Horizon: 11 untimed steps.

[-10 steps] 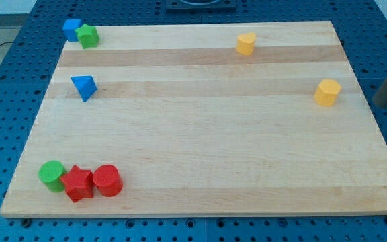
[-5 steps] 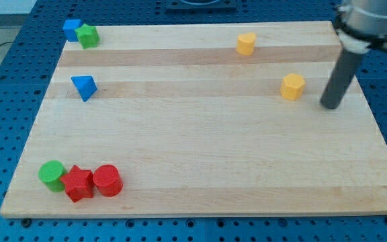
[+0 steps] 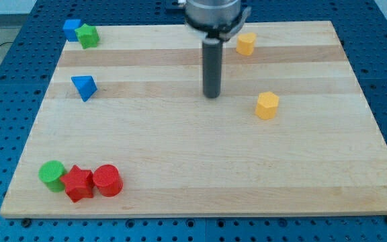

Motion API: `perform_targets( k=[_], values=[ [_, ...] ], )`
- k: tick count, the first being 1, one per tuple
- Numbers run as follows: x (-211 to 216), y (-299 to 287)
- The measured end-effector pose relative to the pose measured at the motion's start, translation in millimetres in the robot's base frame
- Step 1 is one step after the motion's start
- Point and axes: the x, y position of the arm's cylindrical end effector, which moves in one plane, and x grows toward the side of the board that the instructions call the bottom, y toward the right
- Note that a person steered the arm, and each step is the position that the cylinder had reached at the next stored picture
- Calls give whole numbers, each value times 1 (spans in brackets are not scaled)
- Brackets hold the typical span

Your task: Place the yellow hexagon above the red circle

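The yellow hexagon lies on the wooden board right of centre. The red circle stands near the board's bottom left corner, touching a red star-like block on its left. My tip rests on the board near the middle, to the left of the yellow hexagon and slightly above it, with a clear gap between them. The red circle is far down and to the left of the tip.
A green round block sits left of the red star. A blue triangle lies at mid left. A blue block and a green block touch at the top left corner. A second yellow block sits near the top edge.
My tip swept from the board's right edge leftward to the middle. The yellow hexagon moved left and slightly down. The other blocks stayed put.
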Motion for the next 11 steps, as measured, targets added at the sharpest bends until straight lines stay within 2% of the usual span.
perform_targets(
  k=[1, 2, 3, 4, 5, 7, 9, 10, 11],
  values=[
    [-7, 89],
    [26, 135],
    [72, 69],
    [112, -20],
    [119, -27],
    [121, 50],
    [132, -103],
    [140, -155],
    [135, -151]
  ],
)
